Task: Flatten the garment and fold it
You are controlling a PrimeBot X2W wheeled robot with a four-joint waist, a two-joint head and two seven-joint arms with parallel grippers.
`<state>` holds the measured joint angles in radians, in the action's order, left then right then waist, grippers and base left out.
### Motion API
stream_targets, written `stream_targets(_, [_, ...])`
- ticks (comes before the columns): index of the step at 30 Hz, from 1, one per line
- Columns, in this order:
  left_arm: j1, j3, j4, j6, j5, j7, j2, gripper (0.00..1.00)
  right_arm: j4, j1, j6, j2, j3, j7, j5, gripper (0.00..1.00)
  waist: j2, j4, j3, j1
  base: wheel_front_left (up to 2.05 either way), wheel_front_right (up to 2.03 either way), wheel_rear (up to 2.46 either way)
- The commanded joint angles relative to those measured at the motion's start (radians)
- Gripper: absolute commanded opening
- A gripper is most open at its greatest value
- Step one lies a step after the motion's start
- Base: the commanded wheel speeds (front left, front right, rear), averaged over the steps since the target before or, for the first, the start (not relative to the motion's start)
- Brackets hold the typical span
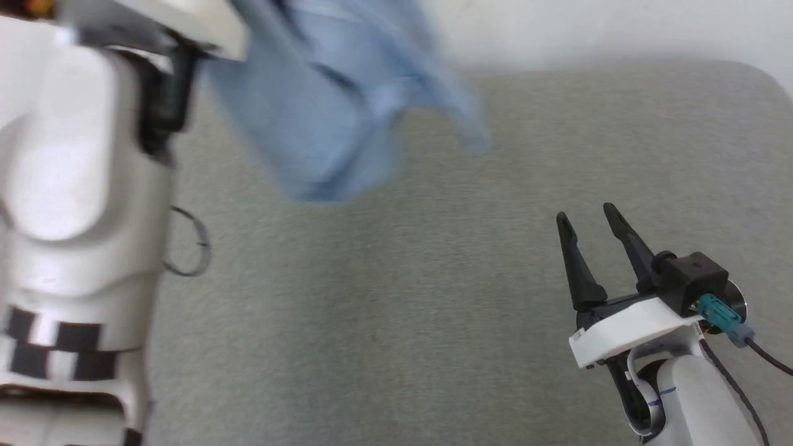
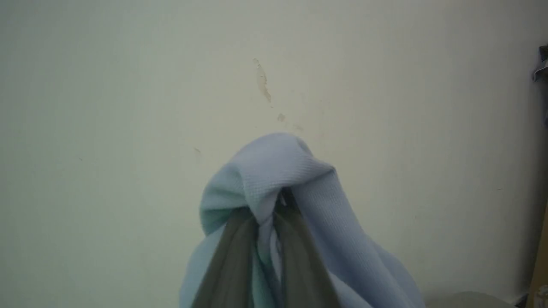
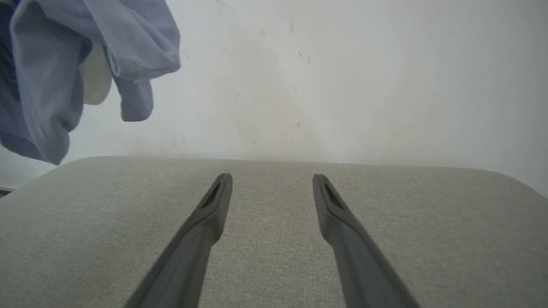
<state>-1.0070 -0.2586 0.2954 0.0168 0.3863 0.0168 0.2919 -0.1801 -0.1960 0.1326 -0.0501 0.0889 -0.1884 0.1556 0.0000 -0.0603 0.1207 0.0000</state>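
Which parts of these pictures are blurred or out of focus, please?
Head view: the shirt is smeared by motion blur, the right gripper sharp. Left wrist view: the left gripper is soft and dim, while the shirt's knit is crisp. Right wrist view: the shirt is fairly sharp, the grey surface's weave clear.

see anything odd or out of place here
The shirt hangs bunched in the air from the left gripper, not spread on the grey pad. The right gripper is open and empty. The wall has a scuffed patch.
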Motion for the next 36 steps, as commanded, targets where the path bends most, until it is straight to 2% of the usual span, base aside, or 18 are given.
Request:
stream_targets(1, [0.006,-0.017,0.016,-0.008,0.013,-0.008,-0.028,0.0,0.0,0.015,-0.002,0.0,-0.002,-0.002,0.005,1.0,0.0,-0.108,-0.03,0.0,0.0,0.0,0.0])
stream_targets(7, [0.094,-0.079,0.076,-0.022,0.045,0.014,-0.108,0.0,0.0,0.031,-0.002,0.0,0.0,-0.002,0.016,1.0,0.0,-0.171,-0.021,0.0,0.0,0.0,0.0])
stream_targets(11, [0.253,-0.158,0.172,-0.051,0.092,0.097,-0.169,0.0,0.004,0.042,-0.002,0.0,-0.007,-0.001,0.019,1.0,0.0,-0.201,-0.011,0.0,0.0,0.0,0.0])
stream_targets(16, [0.401,-0.25,0.289,-0.083,0.126,0.261,-0.188,0.0,0.007,0.04,-0.002,0.0,-0.014,0.0,0.018,1.0,0.0,-0.203,-0.009,0.0,0.0,0.0,0.0])
stream_targets(21, [0.465,-0.288,0.319,-0.091,0.149,0.371,-0.185,0.0,0.009,0.042,-0.002,0.0,-0.013,0.001,0.02,1.0,0.0,-0.181,-0.009,0.0,0.0,0.0,0.0])
stream_targets(22, [0.478,-0.289,0.317,-0.088,0.156,0.389,-0.184,0.34,0.009,0.043,-0.002,0.0,-0.01,0.002,0.021,1.0,0.0,-0.175,-0.01,0.0,0.0,0.0,0.0])
stream_targets(23, [0.49,-0.29,0.311,-0.086,0.162,0.402,-0.183,0.92,0.008,0.044,-0.002,0.0,-0.009,0.004,0.022,1.0,0.0,-0.167,-0.01,0.0,0.0,0.0,0.0])
stream_targets(24, [0.501,-0.287,0.299,-0.082,0.169,0.406,-0.18,1.0,0.008,0.044,-0.002,0.0,-0.008,0.004,0.022,1.0,0.0,-0.161,-0.011,0.0,0.0,0.0,0.0])
stream_targets(30, [0.577,-0.232,0.144,-0.059,0.187,0.28,-0.148,1.0,0.017,0.048,-0.002,0.0,-0.023,0.006,0.017,1.0,0.0,-0.113,-0.012,0.0,0.0,0.0,0.0])
stream_targets(33, [0.634,-0.187,0.046,-0.028,0.184,0.18,-0.12,1.0,0.026,0.049,-0.002,0.0,-0.028,0.01,0.013,1.0,0.0,-0.091,-0.013,0.0,0.0,0.0,0.0])
stream_targets(36, [0.697,-0.131,-0.047,0.026,0.152,0.051,-0.082,1.0,0.036,0.048,-0.002,0.0,-0.031,0.015,0.009,1.0,0.0,-0.072,-0.012,0.0,0.0,0.0,0.0])
